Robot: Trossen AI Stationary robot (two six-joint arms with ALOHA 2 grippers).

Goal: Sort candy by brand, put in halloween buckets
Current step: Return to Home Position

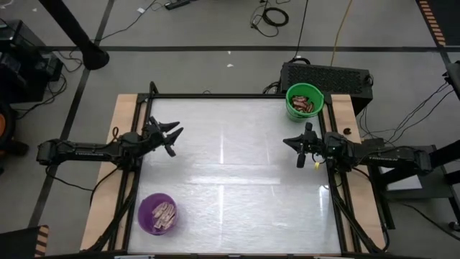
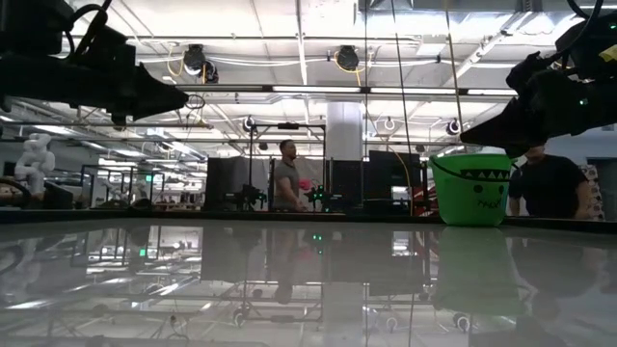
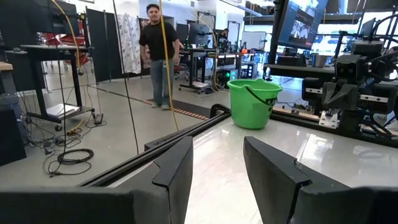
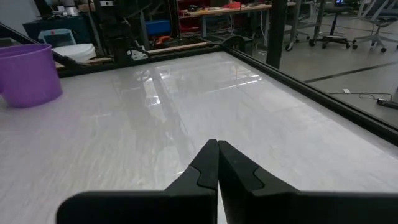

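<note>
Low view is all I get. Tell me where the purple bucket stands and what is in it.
Observer: The purple bucket stands at the table corner on the left arm's side, diagonally opposite the green bucket. It holds pale-wrapped candy.
Operator: Now report what the green one holds; I see only its outside.
Observer: Seen from above, it holds dark red-brown candy.

Bright ceiling lights [image 2: 318, 90] throw white glare streaks across the glossy table [image 1: 230, 155], which mirrors them; shadows are faint.
</note>
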